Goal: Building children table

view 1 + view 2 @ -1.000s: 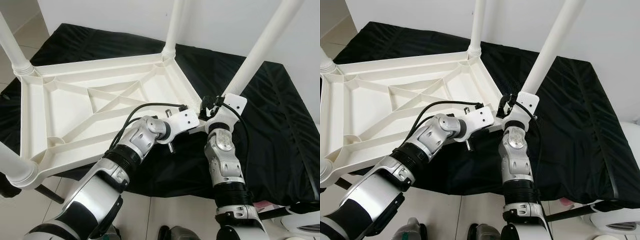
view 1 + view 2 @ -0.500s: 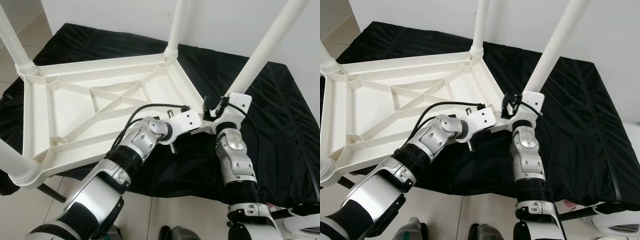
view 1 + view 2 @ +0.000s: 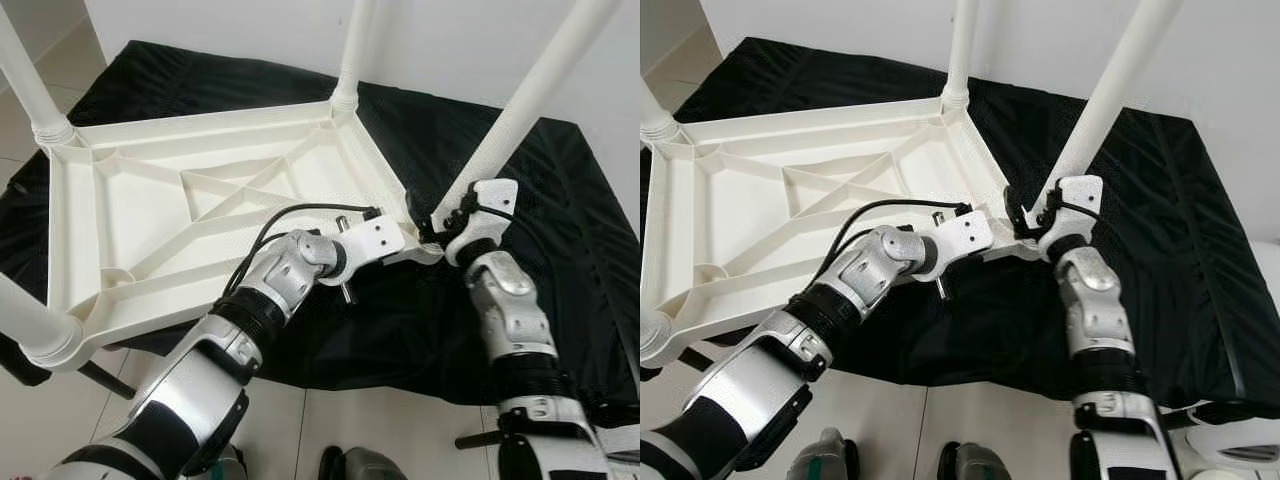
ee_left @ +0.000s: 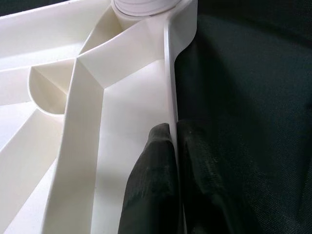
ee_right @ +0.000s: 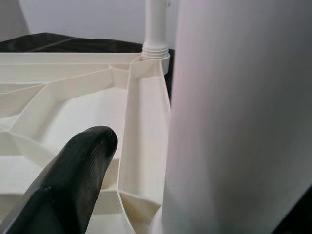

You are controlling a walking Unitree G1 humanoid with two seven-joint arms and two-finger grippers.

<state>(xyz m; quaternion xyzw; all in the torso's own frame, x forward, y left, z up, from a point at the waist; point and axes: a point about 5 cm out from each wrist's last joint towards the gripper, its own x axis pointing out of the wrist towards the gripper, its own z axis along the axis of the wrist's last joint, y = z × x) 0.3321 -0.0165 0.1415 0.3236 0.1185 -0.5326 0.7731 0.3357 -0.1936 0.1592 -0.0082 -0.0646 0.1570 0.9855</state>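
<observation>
My right forearm has swung out to my right and now leans in toward the corner leg from that side, where a second ago it stood nearly upright below it. My right gripper has stayed at that leg's base.

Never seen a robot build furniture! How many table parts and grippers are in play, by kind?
White legs: 4
White upturned tabletop: 1
left gripper, right gripper: 2
Black cloth: 1
Total: 8

Bright, even daylight; sharp focus.
</observation>
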